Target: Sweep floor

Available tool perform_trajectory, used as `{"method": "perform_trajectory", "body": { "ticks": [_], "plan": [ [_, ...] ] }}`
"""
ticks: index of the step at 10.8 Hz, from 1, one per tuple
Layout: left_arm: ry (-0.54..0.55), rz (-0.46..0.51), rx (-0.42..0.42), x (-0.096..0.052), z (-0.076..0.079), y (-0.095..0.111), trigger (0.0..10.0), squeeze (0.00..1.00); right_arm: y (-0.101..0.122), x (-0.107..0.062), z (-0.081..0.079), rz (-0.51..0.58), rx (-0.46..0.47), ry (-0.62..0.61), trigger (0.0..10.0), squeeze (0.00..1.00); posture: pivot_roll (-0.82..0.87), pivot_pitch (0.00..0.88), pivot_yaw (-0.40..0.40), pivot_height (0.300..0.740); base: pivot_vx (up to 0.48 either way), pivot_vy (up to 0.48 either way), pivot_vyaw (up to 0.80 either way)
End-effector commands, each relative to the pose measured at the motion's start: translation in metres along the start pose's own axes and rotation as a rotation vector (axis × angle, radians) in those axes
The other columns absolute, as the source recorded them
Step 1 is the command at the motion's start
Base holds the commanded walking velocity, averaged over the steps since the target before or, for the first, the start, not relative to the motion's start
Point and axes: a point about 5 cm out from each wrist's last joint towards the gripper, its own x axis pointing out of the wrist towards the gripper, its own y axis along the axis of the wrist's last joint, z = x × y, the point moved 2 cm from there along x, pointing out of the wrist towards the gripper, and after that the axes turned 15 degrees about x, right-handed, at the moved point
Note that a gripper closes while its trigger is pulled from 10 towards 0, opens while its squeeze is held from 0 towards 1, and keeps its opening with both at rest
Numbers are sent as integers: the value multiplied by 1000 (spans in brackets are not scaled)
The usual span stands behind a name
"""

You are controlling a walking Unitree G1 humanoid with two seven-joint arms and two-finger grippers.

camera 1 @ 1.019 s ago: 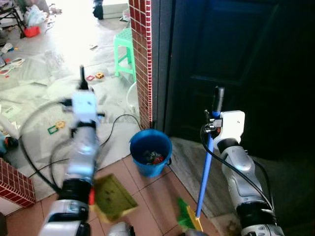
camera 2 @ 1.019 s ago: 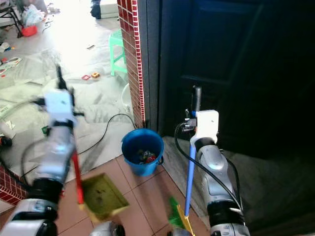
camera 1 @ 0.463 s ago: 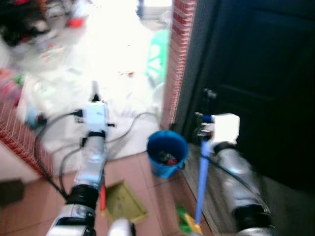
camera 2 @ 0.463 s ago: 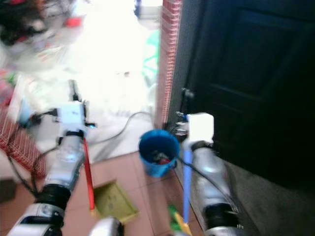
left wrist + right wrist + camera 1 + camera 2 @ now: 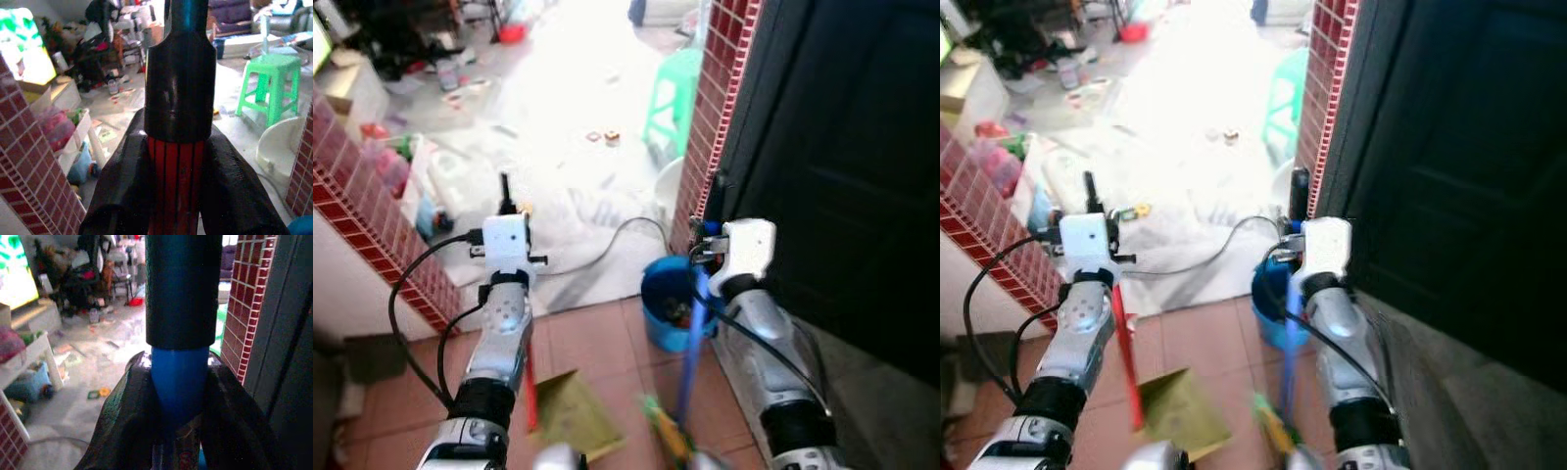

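Note:
My left gripper (image 5: 505,202) is shut on the red handle (image 5: 1124,352) of a yellow-green dustpan (image 5: 573,416), which hangs low over the tiled floor. The left wrist view shows the fingers (image 5: 122,191) clamped on the red shaft under its black cap (image 5: 179,93). My right gripper (image 5: 703,237) is shut on the blue broom handle (image 5: 690,343); the green and yellow broom head (image 5: 666,436) is down by the tiles. The right wrist view shows the blue shaft (image 5: 178,377) between the fingers (image 5: 124,426).
A blue bucket (image 5: 661,294) with litter stands behind the broom handle, at the foot of a red brick pillar (image 5: 720,117). A dark door (image 5: 842,147) is on the right, a low brick wall (image 5: 372,196) on the left. Beyond lie a green stool (image 5: 671,93), a cable (image 5: 607,245) and scattered litter.
The camera has swung, so the pillar and bucket now sit further right and the low brick wall shows on the left. Both grippers keep their hold on the handles.

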Motion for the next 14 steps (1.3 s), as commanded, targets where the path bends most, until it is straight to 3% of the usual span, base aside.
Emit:
{"method": "perform_trajectory", "body": {
  "ticks": [1,3,4,5,7,8,9,12,14],
  "plan": [
    [-23,56,-5,2,6,13,10000,0,6,0,7,25,1,-18,10000,0,-110,0,38,740,0,480,0],
    [-23,54,-10,3,6,14,10000,0,7,3,6,29,4,-17,10000,0,-108,0,37,740,0,480,0],
    [-20,54,-9,4,5,14,10000,0,7,3,6,39,18,-15,7451,0,-108,0,37,740,0,480,0],
    [-19,55,-8,5,4,15,10000,0,8,3,5,45,24,-15,0,0,-108,0,37,740,0,480,0],
    [-11,51,-9,6,2,15,10000,0,9,4,6,51,25,-14,0,0,-110,0,37,740,0,480,0],
    [-10,47,-11,7,1,14,10000,0,9,4,5,50,22,-10,3843,0,-110,0,37,740,0,480,0],
    [-8,47,-14,6,2,14,10000,0,9,5,2,45,40,17,10000,0,-107,0,34,740,0,480,0],
    [-1,45,-32,5,2,15,10000,0,9,4,2,48,39,11,10000,0,-105,0,32,740,0,480,0],
    [-4,66,-45,3,1,17,10000,0,8,4,2,45,31,9,10000,0,-105,0,33,740,0,0,0]
  ]
}}
